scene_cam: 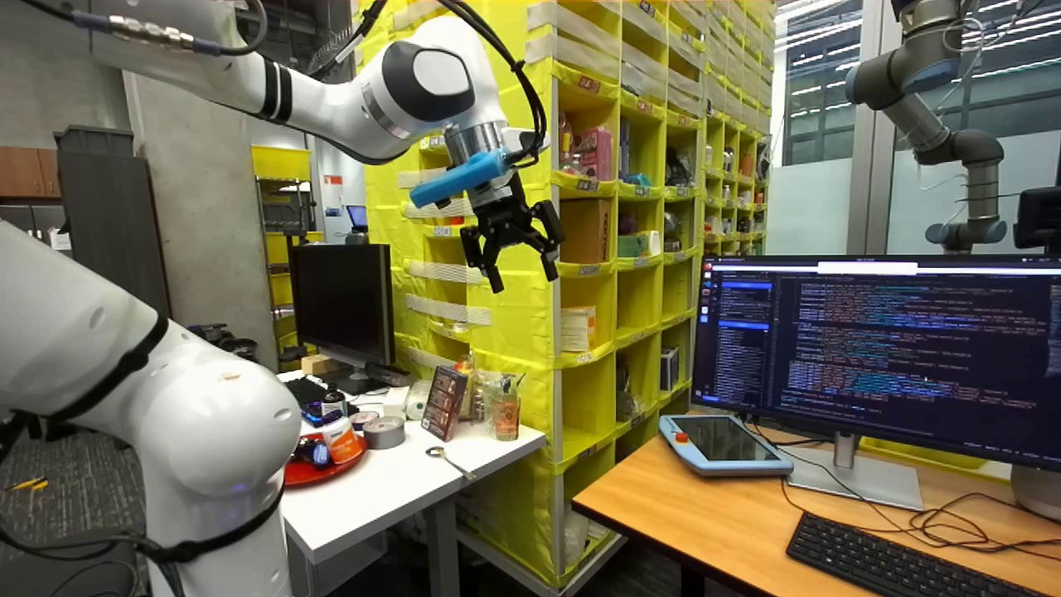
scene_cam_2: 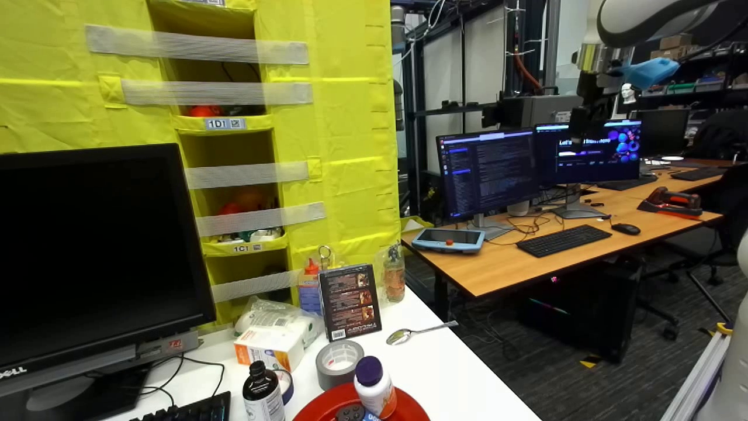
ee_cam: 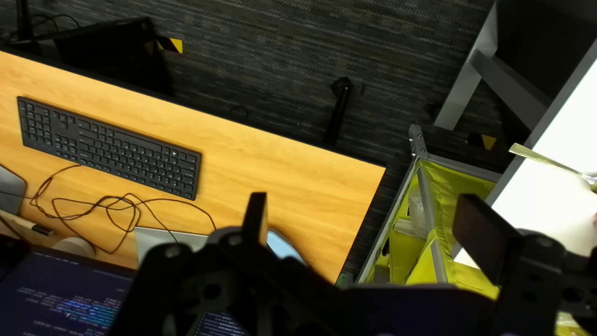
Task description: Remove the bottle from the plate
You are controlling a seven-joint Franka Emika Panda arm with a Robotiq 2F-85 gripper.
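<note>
Hanging empty with fingers spread wide, the black two-fingered hand (scene_cam: 523, 275) is well apart from the white, purple-capped plastic bottle (scene_cam_2: 376, 390) on the round red plate (scene_cam_2: 319, 407); crowding by the grey tape roll (scene_cam_2: 335, 378) could make a descending finger topple the bottle.

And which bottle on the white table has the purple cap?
The white bottle on the red plate. The dark brown bottle has a black cap, and the blue-labelled bottle further back a red cap.
</note>
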